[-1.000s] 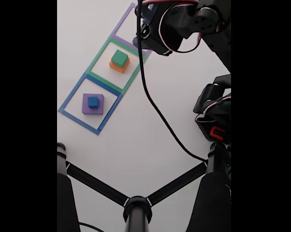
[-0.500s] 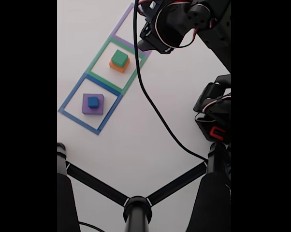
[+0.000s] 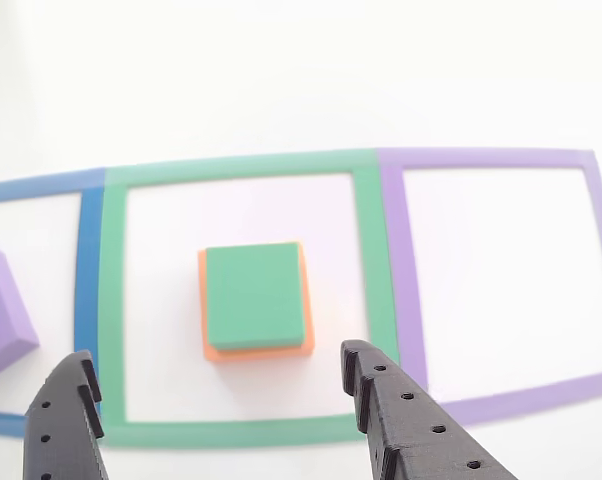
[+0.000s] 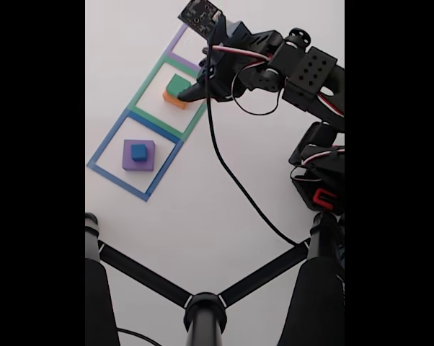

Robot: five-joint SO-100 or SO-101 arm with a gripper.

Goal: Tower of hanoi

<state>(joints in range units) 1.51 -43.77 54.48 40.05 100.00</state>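
A white table (image 4: 202, 216) is seen in the fixed view, with three taped squares in a row on it: a blue outline (image 4: 102, 148), a green outline (image 3: 376, 260) and a purple outline (image 3: 401, 290). The black arm (image 4: 303, 72) is reached over the green outline from the right of that view. The gripper (image 3: 216, 385) is held wide open with nothing between its fingers; in the other view one finger (image 3: 66, 420) is seen at the lower left and the other at the lower right, with the middle stack lying between and just beyond them, untouched. The purple block (image 4: 138, 155) is laid flat inside the blue outline, and the blue cube (image 4: 138, 152) is set on top of it. Inside the green outline the orange block (image 3: 261, 350) is placed, with the green block (image 3: 256, 295) stacked on it.
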